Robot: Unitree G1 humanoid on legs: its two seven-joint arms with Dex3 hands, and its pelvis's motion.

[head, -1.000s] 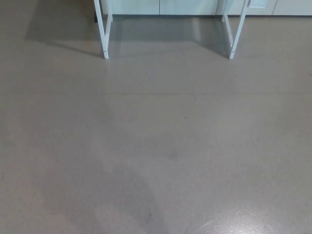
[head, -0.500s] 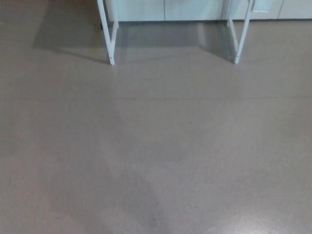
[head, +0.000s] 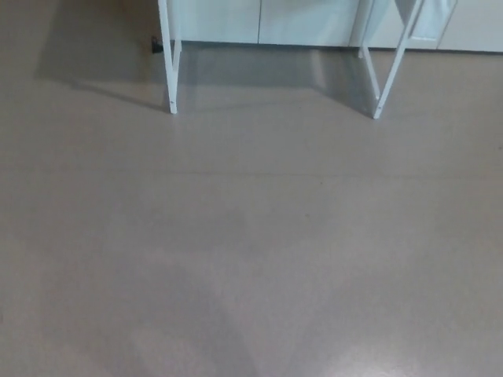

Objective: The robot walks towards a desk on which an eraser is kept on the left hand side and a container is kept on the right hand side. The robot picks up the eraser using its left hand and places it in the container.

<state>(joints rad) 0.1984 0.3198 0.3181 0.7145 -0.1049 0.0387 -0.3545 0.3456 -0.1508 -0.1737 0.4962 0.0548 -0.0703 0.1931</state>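
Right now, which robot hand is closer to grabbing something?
Neither can be judged: no hand shows. Only bare floor, the white desk legs and pale cabinets ahead are visible. The task gives the eraser to the left hand, so left.

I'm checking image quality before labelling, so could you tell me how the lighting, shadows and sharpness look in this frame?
Head view: soft, even light on the grey floor; a pale glare patch at the bottom right; the white desk legs cast a broad shadow to the left; the picture is slightly soft overall, and neither hand is in view.

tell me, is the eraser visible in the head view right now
No, only the grey floor and two white desk legs before pale cabinets show.
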